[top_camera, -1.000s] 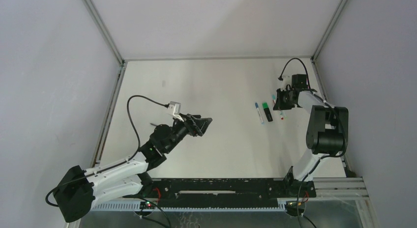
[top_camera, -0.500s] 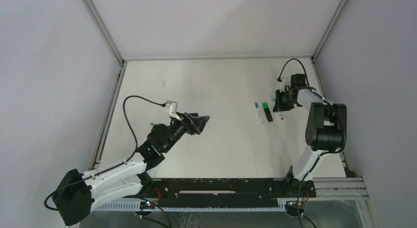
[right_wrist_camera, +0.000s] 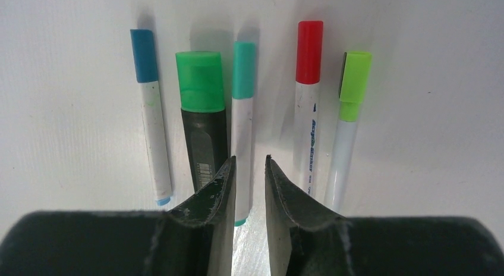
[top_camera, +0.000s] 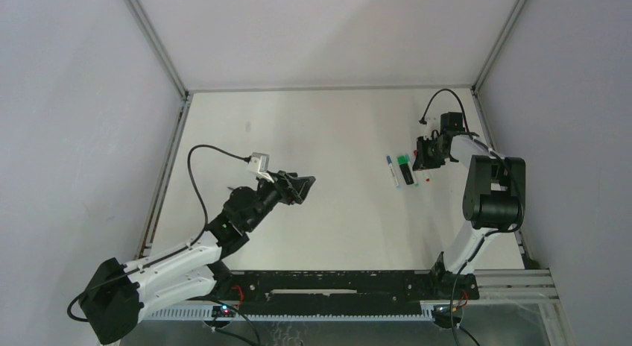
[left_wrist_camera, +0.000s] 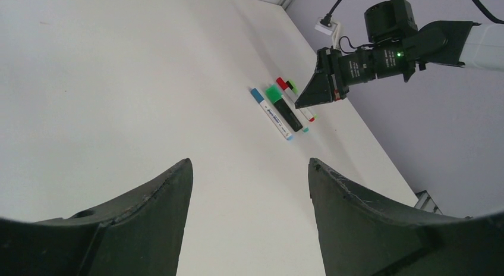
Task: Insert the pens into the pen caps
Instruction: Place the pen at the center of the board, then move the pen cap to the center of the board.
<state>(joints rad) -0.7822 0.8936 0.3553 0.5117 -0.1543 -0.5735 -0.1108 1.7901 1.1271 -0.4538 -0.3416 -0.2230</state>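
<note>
Five capped pens lie side by side on the white table. In the right wrist view they are a blue-capped white pen, a black marker with a chunky green cap, a teal-capped pen, a red-capped pen and a lime-capped pen. My right gripper hovers over their near ends, above the teal-capped pen; its jaws stand a narrow gap apart and hold nothing. It shows at the far right from above. My left gripper is wide open and empty, far left of the pens.
The table's right edge with its metal rail runs close behind the right gripper. A white cable connector is fixed to the right wrist. The left arm stretches across the left half of the table.
My right gripper has hardly moved over the row of pens. My left gripper has drawn back slightly to the left. The teal-capped pen has moved left, next to the black marker.
</note>
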